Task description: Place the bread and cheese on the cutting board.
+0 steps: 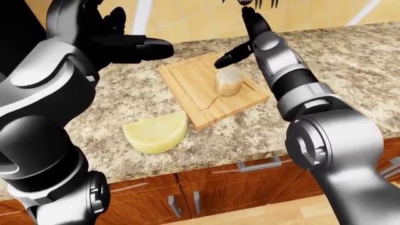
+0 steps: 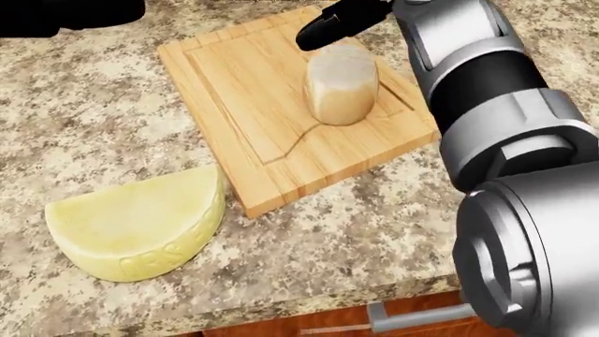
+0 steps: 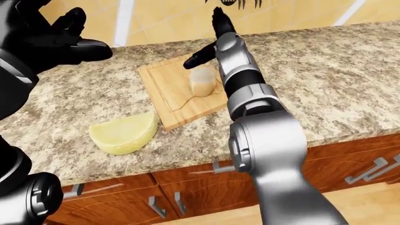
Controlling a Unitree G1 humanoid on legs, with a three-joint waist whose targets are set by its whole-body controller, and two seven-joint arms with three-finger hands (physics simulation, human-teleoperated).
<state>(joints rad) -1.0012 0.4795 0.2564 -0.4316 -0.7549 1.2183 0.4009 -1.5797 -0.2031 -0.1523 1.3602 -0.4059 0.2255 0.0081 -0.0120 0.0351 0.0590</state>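
Observation:
A pale bread roll (image 2: pixel 342 84) stands upright on the wooden cutting board (image 2: pixel 244 91), toward its right side. My right hand (image 1: pixel 234 40) hovers just above the roll with its fingers spread, open and apart from it. A yellow half-wheel of cheese (image 2: pixel 140 225) lies on the granite counter, touching the board's lower left corner. My left hand (image 1: pixel 134 35) is raised over the counter to the left of the board, open and holding nothing.
The speckled granite counter (image 1: pixel 350 51) runs on to the right. Its near edge (image 2: pixel 309 298) lies just below the cheese, above wooden cabinet doors with metal handles (image 1: pixel 259 165). A tiled wall (image 3: pixel 156 18) backs the counter.

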